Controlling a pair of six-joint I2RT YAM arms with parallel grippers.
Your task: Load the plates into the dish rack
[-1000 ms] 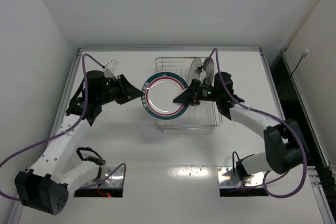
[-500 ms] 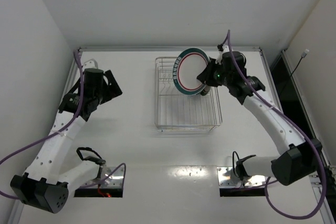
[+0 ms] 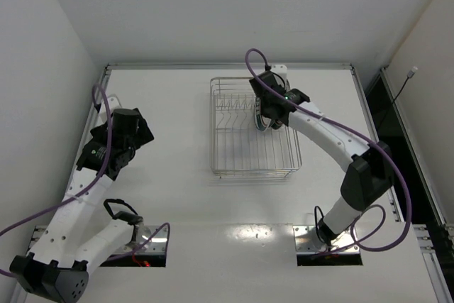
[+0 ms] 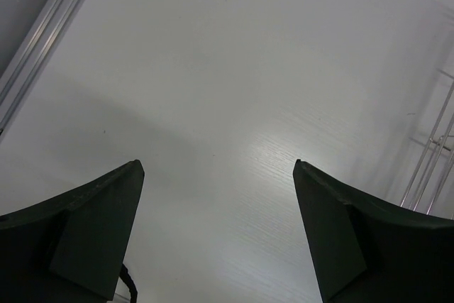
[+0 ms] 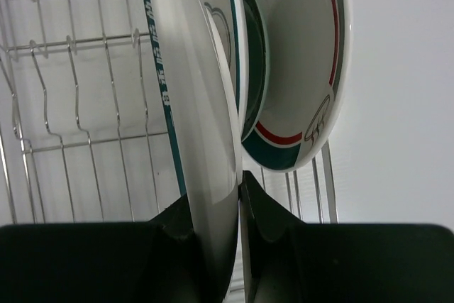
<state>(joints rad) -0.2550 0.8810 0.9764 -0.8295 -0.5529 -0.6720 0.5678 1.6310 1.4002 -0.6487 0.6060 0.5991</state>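
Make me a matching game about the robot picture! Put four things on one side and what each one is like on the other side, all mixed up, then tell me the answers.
Things:
1. left pincer
2. right pincer
3. red-ringed plate
4. dish rack

States:
A. silver wire, with plates standing in it
B. wide open above the bare table
C. standing on edge, not gripped
D. shut on the rim of a teal-rimmed plate

Pairs: 1-B, 2-D, 3-C, 4-A
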